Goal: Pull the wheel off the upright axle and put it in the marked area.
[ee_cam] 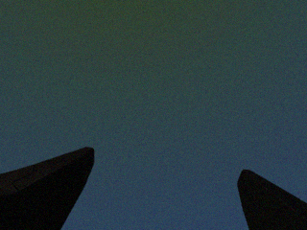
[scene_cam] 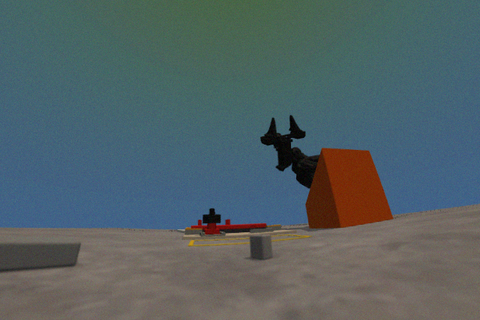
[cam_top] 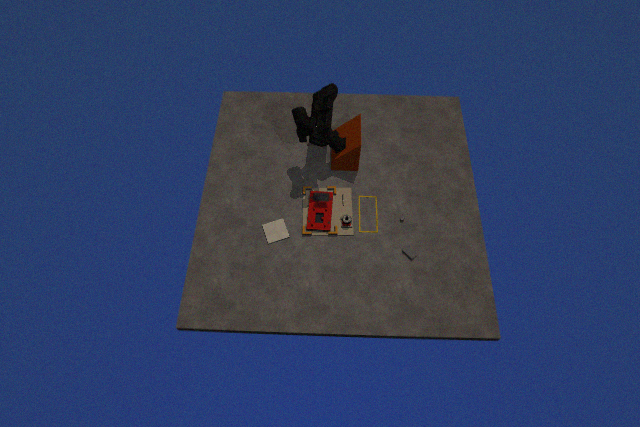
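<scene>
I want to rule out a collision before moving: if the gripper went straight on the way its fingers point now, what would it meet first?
Nothing, as far as the views show. The gripper points upward, open, and the wrist view shows only empty background between its fingers.
</scene>
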Tool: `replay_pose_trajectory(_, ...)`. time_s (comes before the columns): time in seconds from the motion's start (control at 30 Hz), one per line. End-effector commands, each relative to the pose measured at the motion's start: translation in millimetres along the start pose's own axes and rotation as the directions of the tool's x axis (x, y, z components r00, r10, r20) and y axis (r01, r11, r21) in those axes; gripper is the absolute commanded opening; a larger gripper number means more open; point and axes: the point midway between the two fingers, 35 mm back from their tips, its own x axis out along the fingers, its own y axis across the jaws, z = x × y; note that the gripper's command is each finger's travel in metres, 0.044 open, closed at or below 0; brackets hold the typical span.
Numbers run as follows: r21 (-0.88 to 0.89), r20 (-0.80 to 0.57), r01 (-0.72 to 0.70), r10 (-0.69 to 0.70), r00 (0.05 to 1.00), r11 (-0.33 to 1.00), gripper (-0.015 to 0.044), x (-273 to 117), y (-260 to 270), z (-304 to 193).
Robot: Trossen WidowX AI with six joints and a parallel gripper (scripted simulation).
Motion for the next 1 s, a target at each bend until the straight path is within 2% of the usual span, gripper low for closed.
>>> replay_pose_trajectory(0.0, 0.002, 0.003, 0.000, 0.000, 1.000, 1.000, 0.0374, 0, -1, 1)
replay_pose_trajectory(0.1, 0.046, 0.043, 0.015, -0.017, 0.999, 0.999, 0.0300, 3, -11, 16)
replay_pose_trajectory(0.3, 0.255, 0.139, 0.094, -0.132, 0.981, 0.962, 0.0300, 8, -50, 53)
replay_pose_trajectory(0.5, 0.451, 0.153, 0.197, -0.293, 0.944, 0.870, 0.0300, 13, -102, 72)
replay_pose_trajectory(0.73, 0.631, 0.057, 0.349, -0.490, 0.870, 0.693, 0.0300, 19, -167, 69)
replay_pose_trajectory(0.97, 0.716, -0.143, 0.527, -0.643, 0.753, 0.458, 0.0300, 22, -228, 42)
